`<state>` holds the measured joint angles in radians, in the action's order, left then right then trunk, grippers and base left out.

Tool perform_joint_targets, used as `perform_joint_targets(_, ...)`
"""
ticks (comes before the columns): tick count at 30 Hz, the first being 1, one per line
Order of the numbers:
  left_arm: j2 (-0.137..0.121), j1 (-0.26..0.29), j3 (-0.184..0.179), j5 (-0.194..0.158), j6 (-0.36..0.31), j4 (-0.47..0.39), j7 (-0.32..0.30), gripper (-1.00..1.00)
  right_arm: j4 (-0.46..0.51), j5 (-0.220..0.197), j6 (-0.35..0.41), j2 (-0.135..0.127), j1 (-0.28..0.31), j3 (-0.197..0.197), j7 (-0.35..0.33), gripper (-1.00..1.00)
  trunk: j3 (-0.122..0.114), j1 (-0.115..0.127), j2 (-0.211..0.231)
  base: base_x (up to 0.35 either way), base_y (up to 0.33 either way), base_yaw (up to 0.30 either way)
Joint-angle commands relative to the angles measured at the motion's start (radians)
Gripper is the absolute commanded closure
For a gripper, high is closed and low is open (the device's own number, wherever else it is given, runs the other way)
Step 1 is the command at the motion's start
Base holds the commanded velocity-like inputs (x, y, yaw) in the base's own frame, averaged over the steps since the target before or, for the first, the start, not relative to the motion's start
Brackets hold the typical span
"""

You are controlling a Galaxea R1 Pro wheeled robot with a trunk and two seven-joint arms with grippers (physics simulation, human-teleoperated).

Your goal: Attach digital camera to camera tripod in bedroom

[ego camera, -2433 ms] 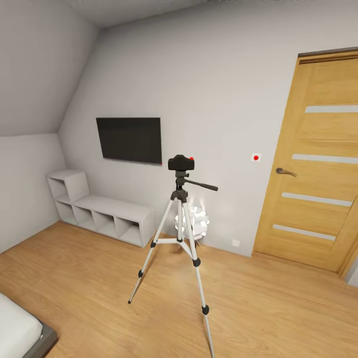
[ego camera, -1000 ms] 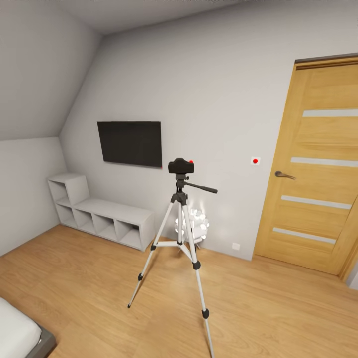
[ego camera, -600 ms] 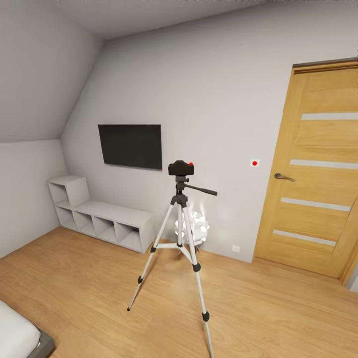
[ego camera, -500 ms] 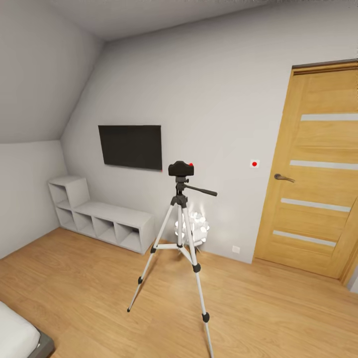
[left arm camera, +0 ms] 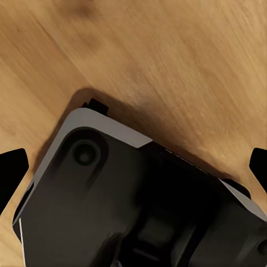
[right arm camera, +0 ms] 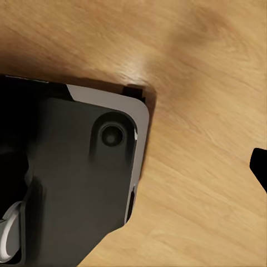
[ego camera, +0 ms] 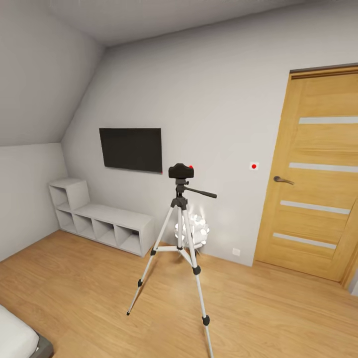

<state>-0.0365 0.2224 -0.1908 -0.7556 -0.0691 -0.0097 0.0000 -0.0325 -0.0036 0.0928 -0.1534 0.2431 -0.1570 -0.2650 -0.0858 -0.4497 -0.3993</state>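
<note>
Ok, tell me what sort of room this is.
Most likely a bedroom: a bed corner shows at the lower left, a TV hangs on the wall under a sloped ceiling, and there is an oak door. A tripod carrying a camera stands mid-floor.

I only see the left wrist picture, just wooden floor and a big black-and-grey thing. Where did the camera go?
Observer: In the head view, the digital camera sits on top of the camera tripod, out in the room.
Child: Is anything behind it?
Observer: Yes, a white spiky-ball lamp glows on the floor behind the tripod's legs, near the wall.
Child: Is there a way out?
Observer: A wooden door stands to the right of the tripod, and it looks shut.
</note>
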Motion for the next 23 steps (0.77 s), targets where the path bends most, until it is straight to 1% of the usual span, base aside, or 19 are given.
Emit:
perform_joint_targets(1,0.000,0.000,-0.009,-0.010,-0.004,-0.001,0.000,-1.00,-0.001,0.000,0.001,0.000,0.001,-0.006,-0.003,-1.00,0.000,0.000,-0.001,0.000,0.000,0.000)
perform_joint_targets(17,0.000,0.000,-0.009,-0.010,-0.004,-0.001,0.000,-1.00,-0.001,0.004,-0.004,0.000,0.001,-0.006,-0.003,-1.00,0.000,0.000,-0.001,0.000,0.000,0.000)
perform_joint_targets(23,0.000,0.000,-0.009,-0.010,-0.004,-0.001,0.000,-1.00,-0.001,0.004,-0.022,0.000,0.001,-0.006,-0.003,-1.00,0.000,0.000,-0.001,0.000,0.000,0.000)
